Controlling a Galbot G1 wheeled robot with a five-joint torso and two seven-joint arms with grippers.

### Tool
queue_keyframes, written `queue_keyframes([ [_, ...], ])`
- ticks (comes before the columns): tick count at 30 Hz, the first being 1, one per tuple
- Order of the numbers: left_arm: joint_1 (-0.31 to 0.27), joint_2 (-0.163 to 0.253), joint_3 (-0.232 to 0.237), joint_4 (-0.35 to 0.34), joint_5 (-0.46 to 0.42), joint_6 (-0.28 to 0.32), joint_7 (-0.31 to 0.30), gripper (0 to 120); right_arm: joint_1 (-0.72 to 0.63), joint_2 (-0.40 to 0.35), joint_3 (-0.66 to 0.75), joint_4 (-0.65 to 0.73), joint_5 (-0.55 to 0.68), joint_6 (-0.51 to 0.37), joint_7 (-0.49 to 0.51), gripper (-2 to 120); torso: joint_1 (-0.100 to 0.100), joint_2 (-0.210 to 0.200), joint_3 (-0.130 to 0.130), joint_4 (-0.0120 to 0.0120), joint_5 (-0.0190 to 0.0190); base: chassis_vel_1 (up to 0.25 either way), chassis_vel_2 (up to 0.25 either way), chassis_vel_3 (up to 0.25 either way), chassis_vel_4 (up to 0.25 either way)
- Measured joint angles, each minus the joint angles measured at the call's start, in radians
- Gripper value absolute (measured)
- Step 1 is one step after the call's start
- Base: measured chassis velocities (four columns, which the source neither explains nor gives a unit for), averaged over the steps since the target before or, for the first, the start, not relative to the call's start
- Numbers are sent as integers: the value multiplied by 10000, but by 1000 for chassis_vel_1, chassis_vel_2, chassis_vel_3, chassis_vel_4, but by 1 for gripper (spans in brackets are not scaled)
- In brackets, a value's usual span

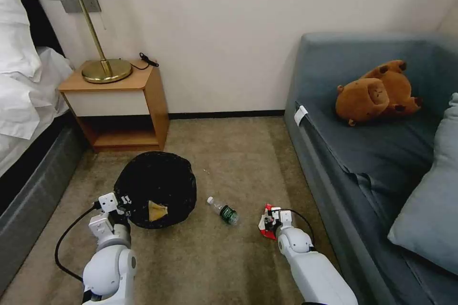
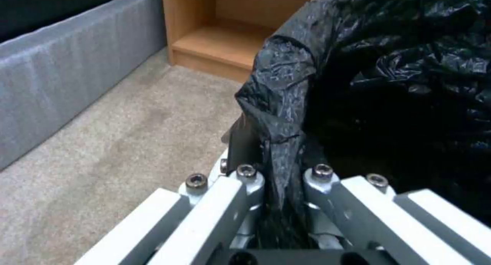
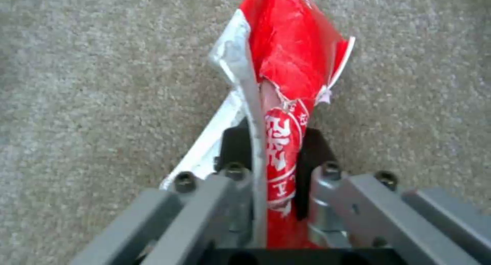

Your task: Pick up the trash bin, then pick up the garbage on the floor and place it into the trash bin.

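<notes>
The trash bin (image 1: 157,181), lined with a crinkled black bag, is at the left over the floor (image 1: 229,152), its mouth tipped toward me. My left gripper (image 1: 120,201) is shut on its near rim; the left wrist view shows the bag-covered rim (image 2: 279,104) pinched in the left gripper (image 2: 276,153). A tan crumpled paper piece (image 1: 157,210) lies inside the bin. A small clear bottle with a green label (image 1: 223,210) lies on the carpet between the arms. My right gripper (image 1: 271,221) is shut on the red-and-white packet (image 1: 265,224), which stands between its fingers (image 3: 312,150) just above the carpet (image 3: 102,84).
A wooden nightstand (image 1: 119,100) with a brass lamp (image 1: 102,64) stands behind the bin, with the bed (image 1: 24,105) along the left. A grey-blue sofa (image 1: 362,162) runs along the right, with a brown plush toy (image 1: 377,93) and a cushion (image 1: 434,200) on it.
</notes>
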Motion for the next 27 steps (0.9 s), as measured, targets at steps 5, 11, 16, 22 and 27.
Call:
queue_keyframes([
  [5,-14,0,-12,27,0,5,0,3,6,-6,-1,17,-58,14,1,1,0,0,0,-1,-1,0,0,0,0],
  [11,-41,0,-16,19,-12,29,2,3,63,-37,-21,76,-133,19,71,1,0,0,1,-4,-2,0,0,0,0],
  [16,-51,0,-9,-2,-15,41,4,3,94,-72,-27,258,-140,24,104,1,0,0,1,-4,-2,0,0,0,0],
  [22,-12,0,-10,-48,-24,44,6,3,40,-163,-169,1007,-68,40,243,1,0,0,0,-3,-2,0,0,0,0],
  [27,18,0,48,-48,-24,45,-6,3,6,-228,-539,2097,86,182,674,1,0,-1,1,-2,0,0,0,0,0],
])
